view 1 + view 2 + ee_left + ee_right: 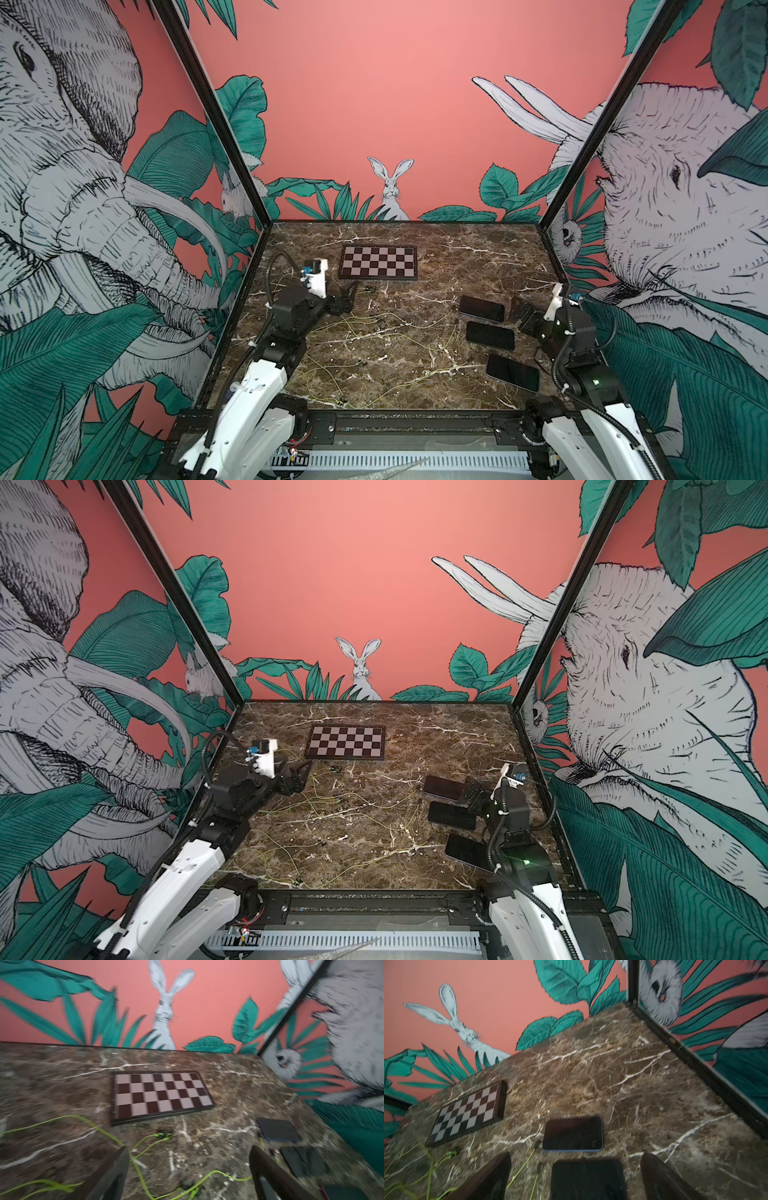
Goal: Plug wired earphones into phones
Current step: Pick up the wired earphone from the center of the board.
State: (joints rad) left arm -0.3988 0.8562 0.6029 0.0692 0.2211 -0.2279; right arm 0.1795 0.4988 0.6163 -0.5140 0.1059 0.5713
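Missing from the right wrist view, a third phone (512, 372) is shown in both top views; left gripper (188, 1148) and right gripper (576, 1153) are held low, fingers spread.

No text, label, brand or number can be read in any view. The phones (482, 308) lie with dark, blank screens. The checkerboard (378, 261) on the tabletop carries only plain dark and light squares, with no lettering along its rim. The walls bear drawings only. Both wrist views are blurred, so any small print there cannot be made out.
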